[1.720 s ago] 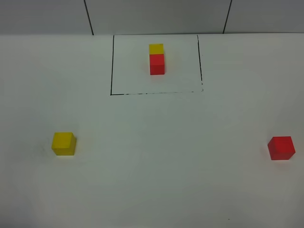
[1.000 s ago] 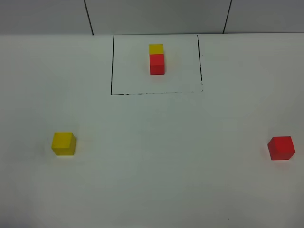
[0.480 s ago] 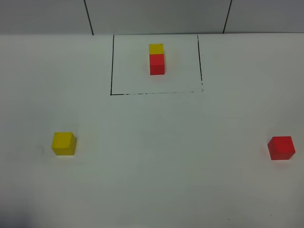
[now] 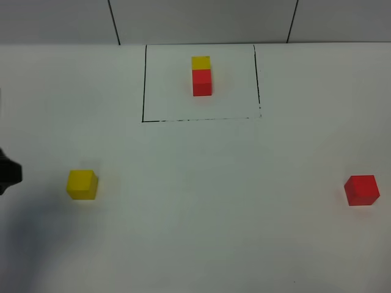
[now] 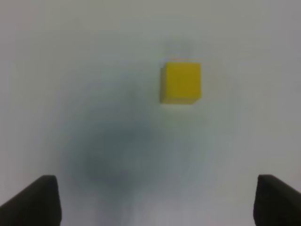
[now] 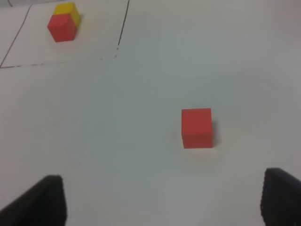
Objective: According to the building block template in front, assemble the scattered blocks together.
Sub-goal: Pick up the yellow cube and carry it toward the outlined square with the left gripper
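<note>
The template is a yellow cube joined to a red cube (image 4: 201, 76) inside a thin black rectangle at the far middle; it also shows in the right wrist view (image 6: 62, 22). The loose yellow cube (image 4: 82, 184) lies at the left. My left gripper (image 5: 160, 202) is open and empty, with the yellow cube (image 5: 181, 82) ahead of it and apart from it. A dark part of the left arm (image 4: 7, 174) shows at the left edge. The loose red cube (image 4: 361, 190) lies at the right. My right gripper (image 6: 160, 202) is open and empty, short of the red cube (image 6: 197, 127).
The white table (image 4: 208, 201) carries only the cubes and the drawn rectangle (image 4: 144, 85). A grey wall with dark seams (image 4: 113, 21) runs along the far edge. The left arm casts a shadow (image 4: 36, 232) at the front left.
A dark part of the left arm has come into the exterior view at the left edge, with a shadow on the table. The cubes have not moved.
</note>
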### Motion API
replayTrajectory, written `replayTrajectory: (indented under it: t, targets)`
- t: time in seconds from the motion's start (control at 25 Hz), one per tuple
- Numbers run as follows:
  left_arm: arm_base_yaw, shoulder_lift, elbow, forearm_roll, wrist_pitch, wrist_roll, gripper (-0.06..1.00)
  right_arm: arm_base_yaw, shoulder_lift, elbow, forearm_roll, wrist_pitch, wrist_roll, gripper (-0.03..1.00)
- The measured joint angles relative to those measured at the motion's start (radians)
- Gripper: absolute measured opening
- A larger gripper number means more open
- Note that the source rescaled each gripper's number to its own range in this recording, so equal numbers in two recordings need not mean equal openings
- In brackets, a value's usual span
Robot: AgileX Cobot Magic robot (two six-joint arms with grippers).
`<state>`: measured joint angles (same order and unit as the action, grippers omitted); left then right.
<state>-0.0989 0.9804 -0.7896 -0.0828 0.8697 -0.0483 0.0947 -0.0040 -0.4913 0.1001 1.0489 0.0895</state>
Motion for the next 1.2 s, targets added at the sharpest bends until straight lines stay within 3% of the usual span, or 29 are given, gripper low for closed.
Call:
replayTrajectory:
  t: [0.32,0.48,0.72,1.2]
  targets:
    - [-0.004,0.431,-0.112,-0.016,-0.029,0.018,0.78,0.000,0.000,0.000,0.000,0.000,0.000,0.74]
    - [-0.048,0.556,-0.139,-0.014,-0.044,0.018,0.78,0.000,0.000,0.000,0.000,0.000,0.000,0.74]
    - [-0.105,0.616,-0.141,-0.014,-0.115,-0.009,0.78,0.000,0.000,0.000,0.000,0.000,0.000,0.74]
    - [-0.107,0.687,-0.148,0.018,-0.170,-0.059,0.78,0.000,0.000,0.000,0.000,0.000,0.000,0.74]
